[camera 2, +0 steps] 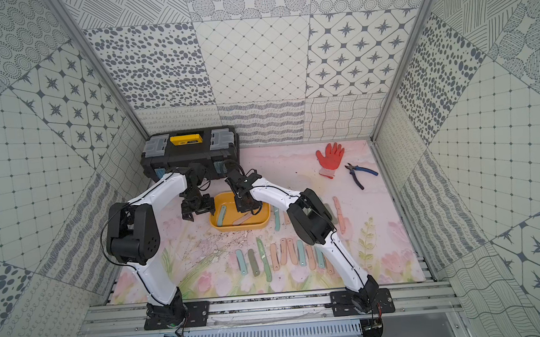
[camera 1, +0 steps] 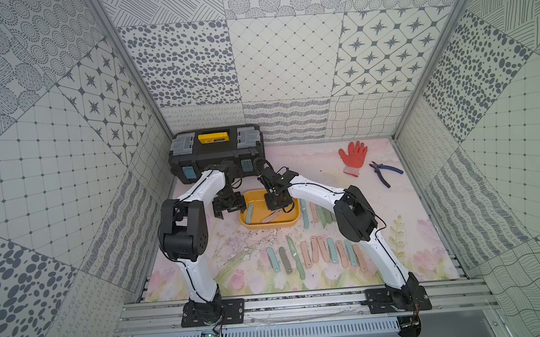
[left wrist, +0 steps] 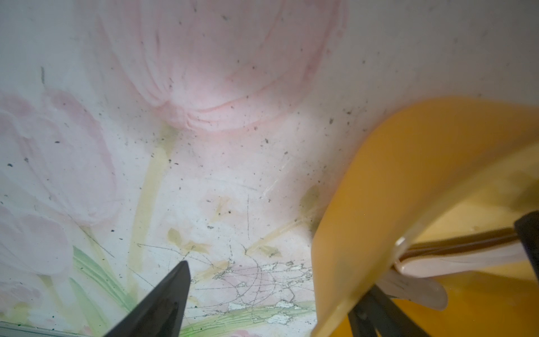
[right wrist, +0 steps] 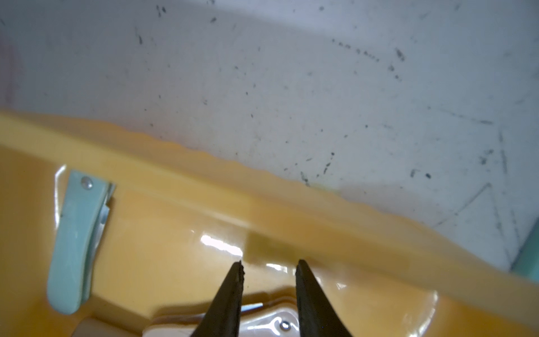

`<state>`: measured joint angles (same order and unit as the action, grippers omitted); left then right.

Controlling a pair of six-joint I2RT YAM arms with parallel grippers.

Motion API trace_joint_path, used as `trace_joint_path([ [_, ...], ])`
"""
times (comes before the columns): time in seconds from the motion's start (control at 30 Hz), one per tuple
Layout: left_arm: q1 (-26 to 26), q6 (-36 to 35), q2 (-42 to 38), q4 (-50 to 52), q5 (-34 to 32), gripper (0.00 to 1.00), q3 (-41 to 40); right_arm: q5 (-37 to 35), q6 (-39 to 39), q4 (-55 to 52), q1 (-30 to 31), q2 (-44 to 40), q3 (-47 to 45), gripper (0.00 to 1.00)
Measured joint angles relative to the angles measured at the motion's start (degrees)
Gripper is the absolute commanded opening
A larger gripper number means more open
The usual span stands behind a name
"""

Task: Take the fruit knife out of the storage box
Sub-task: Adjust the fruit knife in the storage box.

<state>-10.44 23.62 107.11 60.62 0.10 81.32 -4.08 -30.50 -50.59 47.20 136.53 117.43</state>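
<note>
Two folded fruit knives (camera 1: 270,218) are kept in the shallow yellow plastic storage box (camera 1: 269,225), mid-table on scuffed floral sheeting (camera 1: 410,198) within tile-patterned walls (camera 1: 287,60). Its left rim is straddled by the spread left gripper (camera 1: 231,212); the pink knife (right wrist: 265,319) is not clamped by the right gripper (right wrist: 269,264).

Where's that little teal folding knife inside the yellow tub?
In both top views the teal knife lies at the left end of the yellow storage box, beside the pink knife under the right gripper.

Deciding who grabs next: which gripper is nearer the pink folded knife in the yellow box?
Right. The right gripper is down inside the storage box, directly over the pink knife. The left gripper sits at the box's end wall, apart from that knife.
</note>
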Motion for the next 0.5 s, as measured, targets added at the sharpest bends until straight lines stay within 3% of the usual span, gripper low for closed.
trace_joint_path([
  [0.2,0.0,0.0,-0.1,0.0,0.0,0.8,0.0,-0.8,1.6,3.8,-0.8,-2.3,-1.6,0.32],
  [0.33,0.0,0.0,-0.1,0.0,0.0,0.8,0.0,-1.1,2.2,4.6,-1.3,-4.4,-2.2,0.52],
  [0.5,0.0,0.0,-0.1,0.0,0.0,0.81,0.0,2.1,2.5,-2.3,-1.6,-4.0,3.7,0.56],
])
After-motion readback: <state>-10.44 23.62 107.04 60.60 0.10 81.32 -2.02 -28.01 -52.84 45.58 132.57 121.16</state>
